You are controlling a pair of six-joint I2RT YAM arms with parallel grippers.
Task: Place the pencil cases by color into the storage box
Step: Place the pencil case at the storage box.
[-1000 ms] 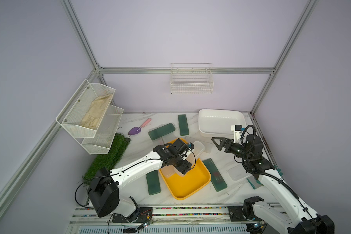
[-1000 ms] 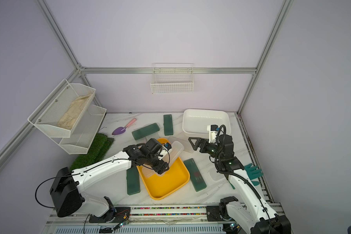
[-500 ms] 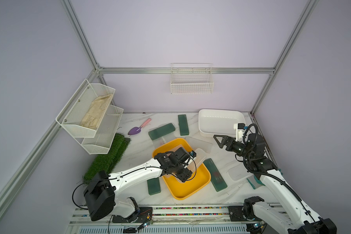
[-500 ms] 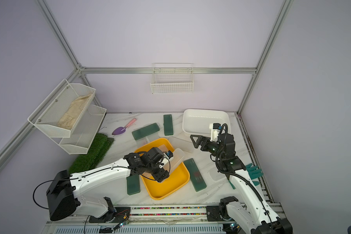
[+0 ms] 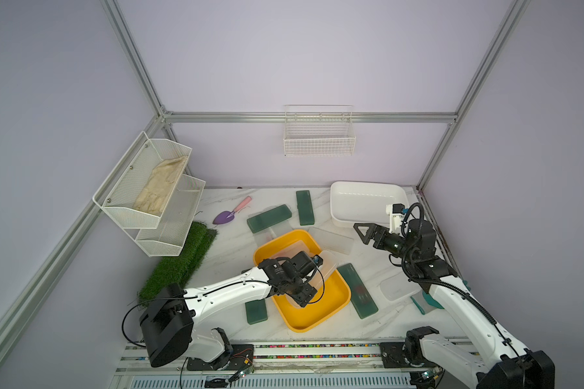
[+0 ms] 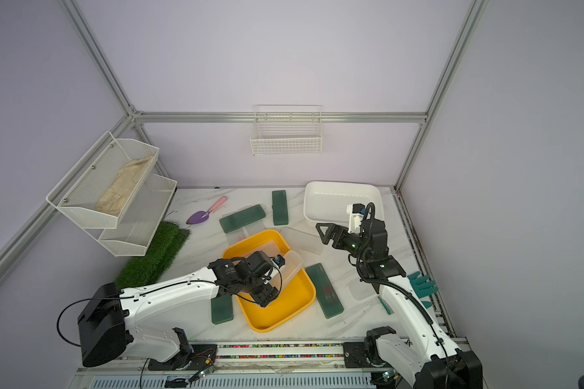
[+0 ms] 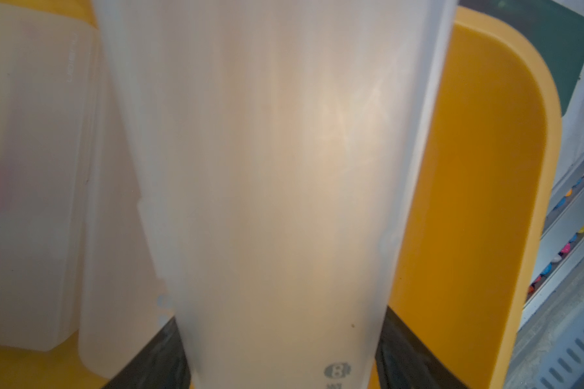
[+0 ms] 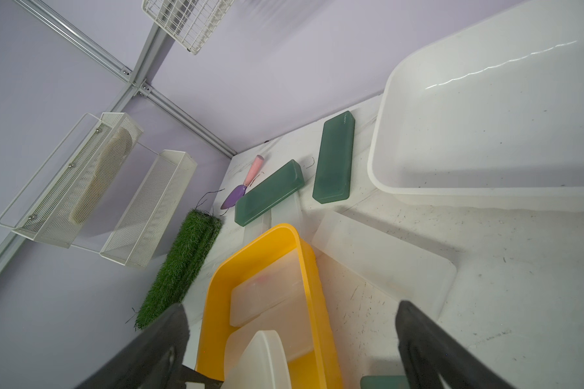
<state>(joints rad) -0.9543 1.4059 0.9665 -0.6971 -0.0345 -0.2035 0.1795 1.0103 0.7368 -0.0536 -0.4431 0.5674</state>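
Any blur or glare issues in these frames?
Left wrist: the frosted case fills the frame, too close, soft and low-contrast. Right wrist: background sharp, a thin glare streak on the white bin, the right tool blurred in the foreground. In both top views: sharp, evenly lit, wide-angle lean in the verticals.
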